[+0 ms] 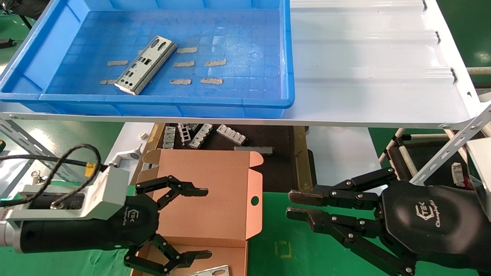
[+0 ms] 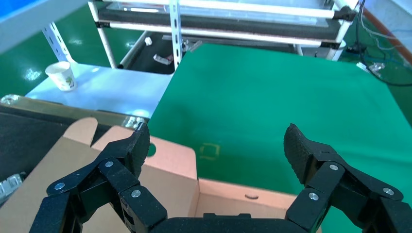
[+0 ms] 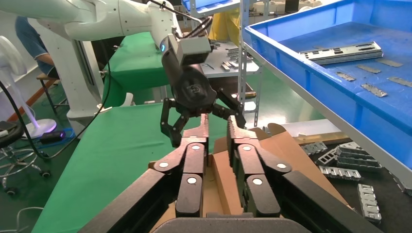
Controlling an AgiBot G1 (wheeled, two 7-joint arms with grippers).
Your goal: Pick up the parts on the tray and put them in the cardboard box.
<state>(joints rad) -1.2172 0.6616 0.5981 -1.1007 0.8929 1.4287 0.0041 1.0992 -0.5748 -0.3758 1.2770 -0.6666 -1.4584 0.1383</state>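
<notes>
One silver part (image 1: 145,65) lies slanted on the floor of the blue tray (image 1: 153,102), up on the shelf; it also shows in the right wrist view (image 3: 340,51). The cardboard box (image 1: 207,191) stands open on the green table below. The end of another silver part (image 1: 210,271) shows inside it at the lower edge. My left gripper (image 1: 205,222) hangs open and empty over the box, its fingers wide apart in the left wrist view (image 2: 217,138). My right gripper (image 1: 295,206) is just right of the box, its fingers close together and empty (image 3: 217,124).
Beige tape strips (image 1: 184,63) lie on the tray floor. The tray sits on a white ridged sheet (image 1: 364,76). Grey slotted metal pieces (image 1: 199,134) lie on a dark surface behind the box. A paper cup (image 2: 61,75) stands farther off.
</notes>
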